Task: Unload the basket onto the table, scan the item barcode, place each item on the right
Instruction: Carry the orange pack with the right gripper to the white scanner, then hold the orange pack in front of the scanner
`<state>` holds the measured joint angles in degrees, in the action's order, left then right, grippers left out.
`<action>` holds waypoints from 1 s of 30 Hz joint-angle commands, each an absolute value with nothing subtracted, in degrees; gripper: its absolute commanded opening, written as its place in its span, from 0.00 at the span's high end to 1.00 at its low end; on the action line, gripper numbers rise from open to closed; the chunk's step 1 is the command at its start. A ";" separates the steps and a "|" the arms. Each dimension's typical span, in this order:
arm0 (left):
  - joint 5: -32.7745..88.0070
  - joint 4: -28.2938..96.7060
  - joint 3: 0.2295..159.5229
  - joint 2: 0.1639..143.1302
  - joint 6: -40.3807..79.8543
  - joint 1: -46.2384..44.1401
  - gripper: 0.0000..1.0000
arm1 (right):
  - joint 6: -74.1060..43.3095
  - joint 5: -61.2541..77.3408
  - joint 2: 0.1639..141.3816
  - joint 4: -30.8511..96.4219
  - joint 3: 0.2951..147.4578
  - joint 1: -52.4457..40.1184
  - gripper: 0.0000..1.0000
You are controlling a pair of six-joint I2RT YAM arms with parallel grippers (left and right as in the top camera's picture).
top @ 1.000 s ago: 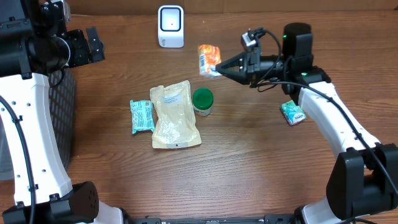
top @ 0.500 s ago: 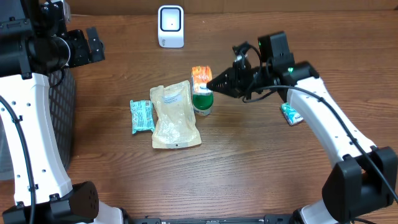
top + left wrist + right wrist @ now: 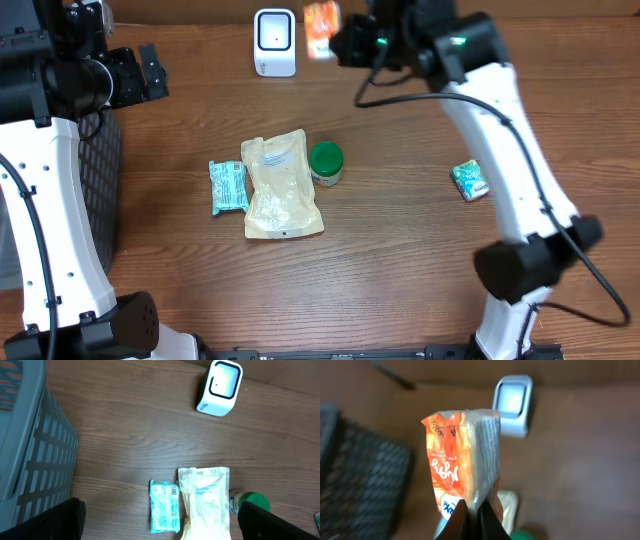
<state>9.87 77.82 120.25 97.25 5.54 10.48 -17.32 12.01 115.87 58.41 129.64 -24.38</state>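
Right gripper [image 3: 472, 512] pinches the orange snack packet [image 3: 462, 450] by one thin edge, aloft just beside the white scanner [image 3: 274, 42], with left gripper [image 3: 160, 510] spread wide and idle; risk: the limp packet sags or slips, spoiling the read.

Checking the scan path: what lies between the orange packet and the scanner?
Nothing. In the overhead view only bare table shows in the short gap between the lifted packet and the scanner.
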 commanded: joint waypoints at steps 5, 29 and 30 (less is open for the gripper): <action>9.93 77.76 120.09 97.21 4.25 10.09 0.01 | -2.79 -17.87 126.15 43.13 130.78 -29.65 0.96; 9.93 77.76 120.09 97.21 4.25 10.09 0.01 | 36.51 -22.44 149.21 6.52 130.50 -34.13 0.96; 9.93 77.76 120.09 97.21 4.25 10.09 0.01 | 36.53 -22.46 149.23 6.52 130.50 -34.13 0.96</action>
<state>9.85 77.82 120.25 97.25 5.54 10.48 34.44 -21.47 149.42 7.35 129.73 -33.82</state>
